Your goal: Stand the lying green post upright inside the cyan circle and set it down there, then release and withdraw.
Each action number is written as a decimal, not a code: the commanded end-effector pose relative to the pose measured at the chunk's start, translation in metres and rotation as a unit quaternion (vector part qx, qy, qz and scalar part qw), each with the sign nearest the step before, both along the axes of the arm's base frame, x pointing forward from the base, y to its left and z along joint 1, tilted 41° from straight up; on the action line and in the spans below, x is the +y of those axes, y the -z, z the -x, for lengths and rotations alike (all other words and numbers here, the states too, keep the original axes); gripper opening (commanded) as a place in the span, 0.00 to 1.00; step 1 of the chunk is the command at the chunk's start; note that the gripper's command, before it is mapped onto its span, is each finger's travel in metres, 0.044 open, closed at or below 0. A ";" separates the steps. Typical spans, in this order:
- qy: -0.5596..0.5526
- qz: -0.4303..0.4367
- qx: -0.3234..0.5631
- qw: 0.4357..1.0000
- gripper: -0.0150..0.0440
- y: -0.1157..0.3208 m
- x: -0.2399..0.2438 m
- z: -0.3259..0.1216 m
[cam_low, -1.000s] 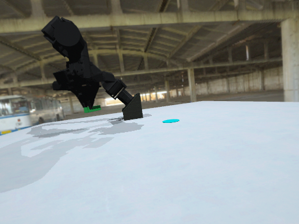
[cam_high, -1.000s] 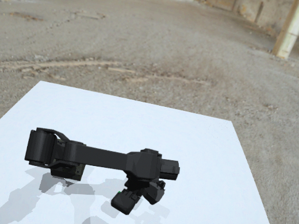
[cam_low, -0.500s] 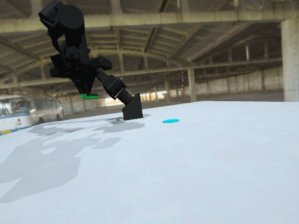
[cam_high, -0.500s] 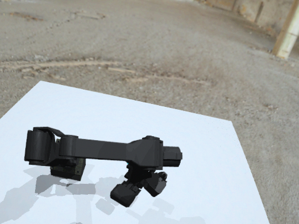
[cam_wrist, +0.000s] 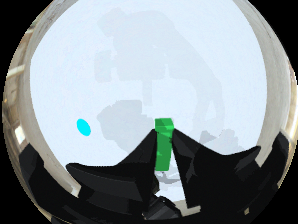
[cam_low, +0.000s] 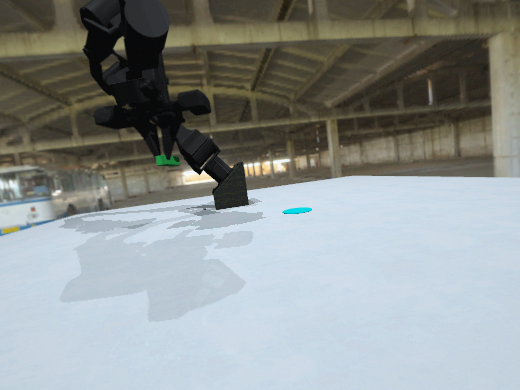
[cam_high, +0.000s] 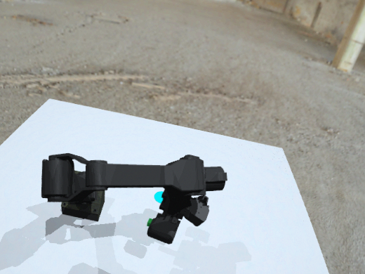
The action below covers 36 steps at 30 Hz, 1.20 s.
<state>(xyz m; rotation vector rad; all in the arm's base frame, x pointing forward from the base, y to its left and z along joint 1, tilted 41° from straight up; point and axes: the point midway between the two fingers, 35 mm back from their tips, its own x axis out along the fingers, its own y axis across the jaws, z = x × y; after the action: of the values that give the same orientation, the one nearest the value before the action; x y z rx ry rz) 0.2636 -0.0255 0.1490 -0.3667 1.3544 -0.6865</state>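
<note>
The green post (cam_high: pixel 149 222) (cam_low: pixel 168 160) (cam_wrist: pixel 163 147) is held lying roughly level, well above the table. My gripper (cam_low: pixel 163 156) (cam_wrist: pixel 163 132) is shut on it, one finger on each side. In the top view the arm hides the fingertips and most of the post; only one end shows. The cyan circle (cam_high: pixel 158 197) (cam_low: pixel 297 210) (cam_wrist: pixel 83 127) is flat on the table. It lies to the right of the gripper in the exterior view, to the left of the post in the wrist view, and is partly hidden by the arm in the top view.
The white table (cam_high: pixel 246 168) (cam_low: pixel 375 280) ends at a far edge in the top and exterior views. The arm's dark base (cam_high: pixel 83 207) (cam_low: pixel 231 190) stands on it, left of the circle in the exterior view. Shadows of the arm fall across the table.
</note>
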 end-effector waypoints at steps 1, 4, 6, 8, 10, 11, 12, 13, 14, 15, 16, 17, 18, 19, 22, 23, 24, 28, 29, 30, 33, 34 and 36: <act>-0.032 -0.003 0.028 0.999 0.29 0.009 0.012 -0.005; -0.052 -0.004 0.044 0.998 0.29 0.014 0.019 -0.008; -0.066 -0.005 0.055 0.996 0.29 0.017 0.024 -0.009; -0.080 -0.005 0.065 0.995 0.29 0.020 0.029 -0.011; -0.093 -0.006 0.076 0.993 0.29 0.023 0.034 -0.012; -0.100 -0.006 0.081 0.992 0.29 0.025 0.036 -0.013; -0.107 -0.006 0.086 0.990 0.29 0.026 0.039 -0.013; -0.114 -0.006 0.092 0.989 0.29 0.028 0.041 -0.014; -0.121 -0.006 0.097 0.988 0.29 0.030 0.044 -0.014; -0.127 -0.006 0.102 0.987 0.29 0.031 0.046 -0.015; -0.134 -0.007 0.107 0.985 0.29 0.033 0.049 -0.015; -0.141 -0.007 0.112 0.984 0.29 0.035 0.052 -0.016; -0.148 -0.007 0.118 0.982 0.29 0.036 0.054 -0.016; -0.154 -0.007 0.123 0.980 0.29 0.038 0.057 -0.016; -0.174 -0.006 0.138 0.975 0.29 0.043 0.064 -0.017; -0.181 -0.006 0.144 0.973 0.29 0.045 0.067 -0.018; -0.187 -0.006 0.149 0.971 0.29 0.047 0.069 -0.018; -0.213 -0.004 0.171 0.962 0.29 0.053 0.079 -0.018; -0.220 -0.004 0.177 0.959 0.29 0.055 0.082 -0.018; -0.226 -0.003 0.182 0.957 0.29 0.057 0.084 -0.018; -0.245 -0.001 0.198 0.949 0.29 0.062 0.092 -0.018; -0.251 -0.001 0.203 0.946 0.29 0.064 0.094 -0.018; -0.264 0.000 0.214 0.940 0.29 0.068 0.099 -0.017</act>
<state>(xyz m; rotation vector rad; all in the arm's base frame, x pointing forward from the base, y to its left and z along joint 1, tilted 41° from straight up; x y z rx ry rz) 0.2811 0.0642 0.0903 -0.8306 1.5470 -0.2091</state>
